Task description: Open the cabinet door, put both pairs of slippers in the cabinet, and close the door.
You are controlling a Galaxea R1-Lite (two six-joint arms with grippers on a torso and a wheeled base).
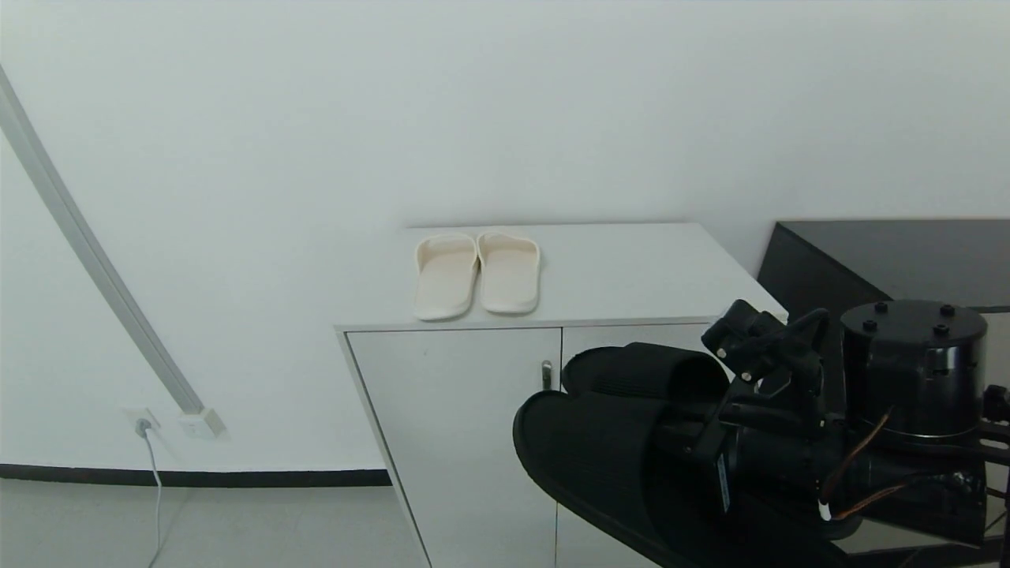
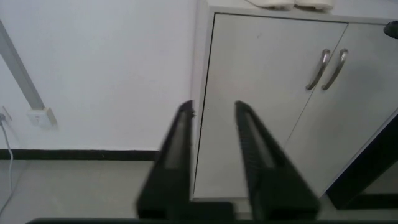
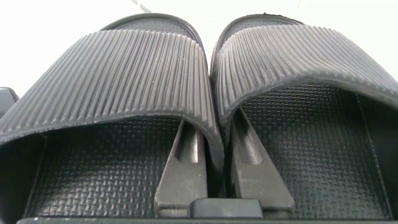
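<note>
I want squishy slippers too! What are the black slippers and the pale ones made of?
Black slippers: probably soft rubbery foam, matte, with ribbed straps and bumpy footbeds. Cream slippers: likely similar moulded foam, smooth and matte.

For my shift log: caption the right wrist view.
Right gripper clamps the black slippers by their adjoining inner edges.

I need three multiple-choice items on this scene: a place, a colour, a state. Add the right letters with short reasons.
1. Where lies the cream pair of rubber slippers? A) floor B) top of the white cabinet C) inside it
2. What colour is the ribbed pair in the right gripper? A) black B) red C) blue
3. How are the cabinet doors? A) both shut B) one open C) both open
B: they lie on its top. A: both straps are black. A: the door edges meet, no gap.
</note>
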